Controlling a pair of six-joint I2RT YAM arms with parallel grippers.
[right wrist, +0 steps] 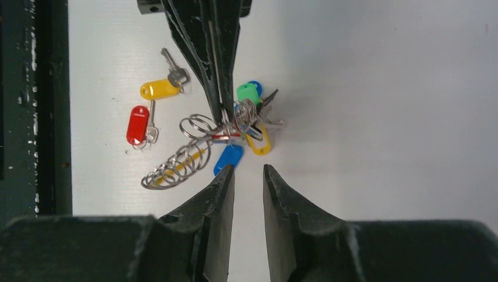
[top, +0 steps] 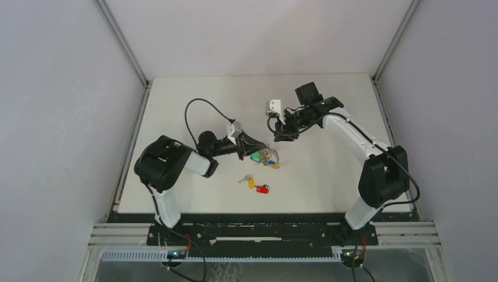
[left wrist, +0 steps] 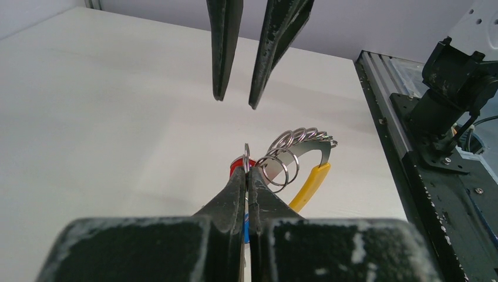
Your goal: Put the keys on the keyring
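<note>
Slippage is looking to us like the main risk. On the left, the left gripper (left wrist: 247, 170) is pinching only one thin wire loop of the keyring (left wrist: 305, 144), so we are judging that any sideways tug could be twisting that loop out of the jaws. Closer to our base, the yellow-tagged key (top: 251, 182) and the red-tagged key (top: 262, 189) are lying loose on the table (top: 329, 176) near the bunch, where a swinging ring could be scattering them. Turning to the tools, we are seeing the left jaws pressed fully together on the loop, and we are unable to tell whether the bunch is resting or hanging. The right gripper (right wrist: 248, 173) is hovering close by with a narrow gap, holding and touching nothing.
</note>
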